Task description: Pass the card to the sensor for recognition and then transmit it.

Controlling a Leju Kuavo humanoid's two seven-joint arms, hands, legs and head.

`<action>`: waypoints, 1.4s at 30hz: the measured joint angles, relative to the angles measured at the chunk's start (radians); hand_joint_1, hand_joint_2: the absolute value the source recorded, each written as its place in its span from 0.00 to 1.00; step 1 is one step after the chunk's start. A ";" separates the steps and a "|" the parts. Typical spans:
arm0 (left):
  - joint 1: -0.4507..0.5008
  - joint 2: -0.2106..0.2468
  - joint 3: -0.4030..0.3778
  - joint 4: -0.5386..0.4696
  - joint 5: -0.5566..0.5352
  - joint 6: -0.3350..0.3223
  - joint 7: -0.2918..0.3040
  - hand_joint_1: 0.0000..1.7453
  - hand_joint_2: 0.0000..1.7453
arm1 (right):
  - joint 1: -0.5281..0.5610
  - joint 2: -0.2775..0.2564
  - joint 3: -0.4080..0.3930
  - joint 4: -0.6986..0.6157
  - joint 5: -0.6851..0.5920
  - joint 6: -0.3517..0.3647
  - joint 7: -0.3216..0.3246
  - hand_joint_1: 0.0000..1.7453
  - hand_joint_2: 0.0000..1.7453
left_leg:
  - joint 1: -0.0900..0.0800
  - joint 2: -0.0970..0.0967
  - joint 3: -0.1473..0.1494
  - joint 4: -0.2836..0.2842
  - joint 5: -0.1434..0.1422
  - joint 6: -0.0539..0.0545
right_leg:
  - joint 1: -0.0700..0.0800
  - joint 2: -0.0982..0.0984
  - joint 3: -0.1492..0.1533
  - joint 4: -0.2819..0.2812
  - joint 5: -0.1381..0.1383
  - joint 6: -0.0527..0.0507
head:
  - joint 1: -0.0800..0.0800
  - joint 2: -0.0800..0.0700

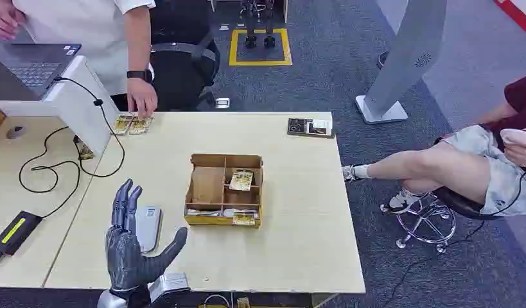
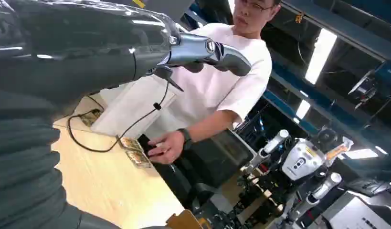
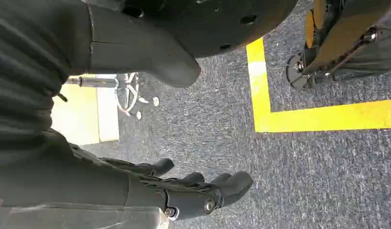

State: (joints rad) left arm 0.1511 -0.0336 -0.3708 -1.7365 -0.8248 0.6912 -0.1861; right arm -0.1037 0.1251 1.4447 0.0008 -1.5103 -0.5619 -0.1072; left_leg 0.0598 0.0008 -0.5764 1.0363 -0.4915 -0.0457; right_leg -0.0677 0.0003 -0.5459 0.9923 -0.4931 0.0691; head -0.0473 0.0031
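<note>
My left hand (image 1: pixel 133 247) stands open above the near left part of the wooden table (image 1: pixel 298 244), fingers pointing up and thumb spread, holding nothing. Just beside it lies a flat grey sensor pad (image 1: pixel 149 226), partly hidden by the fingers. A cardboard compartment box (image 1: pixel 209 187) sits mid-table with a card (image 1: pixel 241 179) in a back cell and another card (image 1: pixel 244 219) along its front. In the left wrist view my left hand (image 2: pixel 88 57) is empty. My right hand (image 3: pixel 184 191) hangs over the carpet, fingers loose, nothing in it.
A person in a white shirt presses a hand (image 1: pixel 142 97) on cards (image 1: pixel 131 124) at the table's far left corner. A dark tray (image 1: pixel 309 127) lies at the far right. A white stand (image 1: pixel 80 102) with cables, a laptop (image 1: pixel 35 64) and a seated person (image 1: pixel 478 167) surround the table.
</note>
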 joint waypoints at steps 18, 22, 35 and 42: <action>0.002 -0.011 0.021 0.000 -0.022 0.001 0.006 0.00 1.00 | 0.000 0.000 0.014 0.000 0.000 -0.002 -0.001 0.00 1.00 | 0.000 0.000 0.000 0.000 0.000 0.000 | 0.000 0.000 0.000 0.000 0.000 0.000 | 0.000 0.000; 0.002 -0.011 0.034 0.000 -0.043 0.001 0.026 0.00 1.00 | 0.000 0.000 0.016 0.000 0.000 -0.002 0.000 0.00 1.00 | 0.000 0.000 0.000 0.000 0.000 0.000 | 0.000 0.000 0.000 0.000 0.000 0.000 | 0.000 0.000; 0.000 -0.036 0.141 -0.001 -0.072 0.002 0.065 0.00 1.00 | -0.001 0.000 0.029 0.000 0.000 -0.003 0.011 0.00 1.00 | 0.000 0.000 0.000 0.000 0.000 0.000 | 0.000 0.000 0.000 0.000 0.000 0.000 | 0.000 0.000; 0.013 -0.074 0.199 -0.018 0.062 0.003 -0.019 0.00 1.00 | -0.001 0.003 0.029 0.000 0.000 -0.016 0.012 0.00 1.00 | 0.000 0.000 0.000 0.000 0.000 0.000 | 0.000 0.000 0.000 0.000 0.000 0.000 | 0.000 0.000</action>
State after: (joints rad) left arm 0.1636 -0.1072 -0.1713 -1.7548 -0.7630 0.6939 -0.2049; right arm -0.1042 0.1282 1.4733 0.0011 -1.5103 -0.5776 -0.0954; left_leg 0.0598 0.0007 -0.5766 1.0363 -0.4915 -0.0457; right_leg -0.0678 0.0001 -0.5458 0.9923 -0.4932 0.0691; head -0.0473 0.0031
